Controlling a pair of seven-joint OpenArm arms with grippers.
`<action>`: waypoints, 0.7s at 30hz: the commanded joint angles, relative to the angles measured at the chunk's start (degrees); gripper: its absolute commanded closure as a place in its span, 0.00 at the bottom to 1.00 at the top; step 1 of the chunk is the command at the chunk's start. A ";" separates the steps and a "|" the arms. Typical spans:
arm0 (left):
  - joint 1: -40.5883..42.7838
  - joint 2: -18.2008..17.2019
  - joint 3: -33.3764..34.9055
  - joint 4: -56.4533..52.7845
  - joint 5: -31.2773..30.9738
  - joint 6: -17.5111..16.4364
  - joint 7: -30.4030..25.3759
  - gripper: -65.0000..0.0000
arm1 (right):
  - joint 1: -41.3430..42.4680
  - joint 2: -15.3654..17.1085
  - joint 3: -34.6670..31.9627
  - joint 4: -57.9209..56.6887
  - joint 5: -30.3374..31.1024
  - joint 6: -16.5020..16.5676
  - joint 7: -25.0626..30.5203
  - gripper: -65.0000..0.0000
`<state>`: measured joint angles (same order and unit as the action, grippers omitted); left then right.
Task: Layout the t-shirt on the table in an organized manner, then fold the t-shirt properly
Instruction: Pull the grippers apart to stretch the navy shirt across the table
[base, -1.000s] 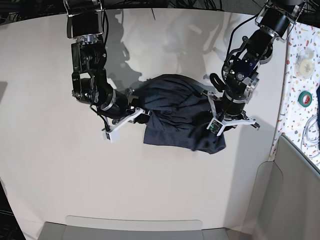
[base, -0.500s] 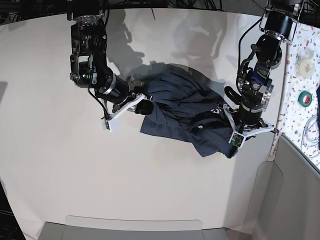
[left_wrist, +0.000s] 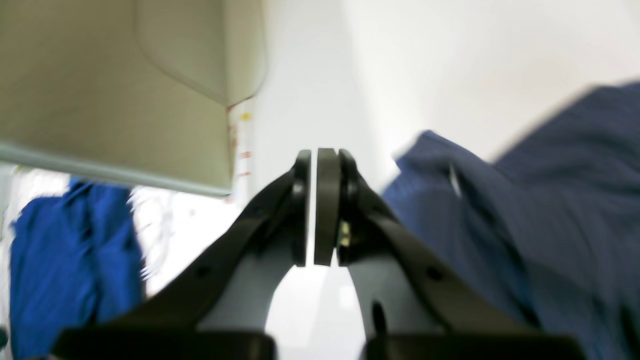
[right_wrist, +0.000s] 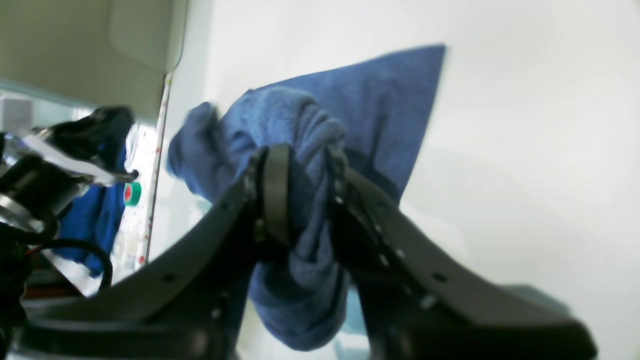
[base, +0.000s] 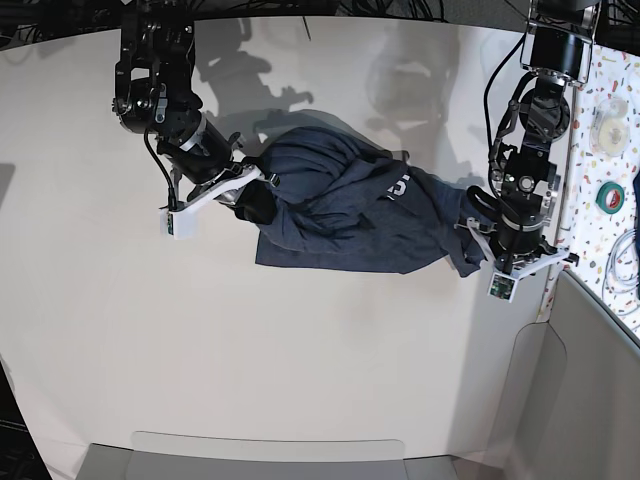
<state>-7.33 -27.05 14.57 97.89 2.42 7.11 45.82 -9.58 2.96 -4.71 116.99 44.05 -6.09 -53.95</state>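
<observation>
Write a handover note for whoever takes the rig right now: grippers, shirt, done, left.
Left gripper: jaws shut with nothing between them; the t-shirt lies just beside it.
Right gripper: jaws clamped on a bunched fold of the t-shirt.
Shirt: on the table, stretched between the two arms but crumpled, white lettering only partly showing.
Done: shirt pulled out sideways.
Left: left arm must regrasp, flatten the shirt and sleeves, then fold.
</observation>
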 joint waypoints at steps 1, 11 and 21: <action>-1.06 -0.86 -0.72 1.59 0.79 0.49 -1.21 1.00 | 1.10 -0.19 -0.26 1.12 1.44 0.59 1.78 1.00; 3.60 -0.86 -0.99 9.32 0.71 0.40 -1.12 0.84 | 1.63 -0.28 -0.34 1.03 1.62 -1.43 1.60 0.71; 8.17 0.10 -1.07 11.70 0.71 0.40 -1.12 0.75 | 4.44 2.53 1.77 1.03 1.44 -3.19 1.60 0.39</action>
<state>1.80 -26.57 14.06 108.62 2.57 7.14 46.28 -5.67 5.08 -3.27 116.99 45.01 -9.63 -53.78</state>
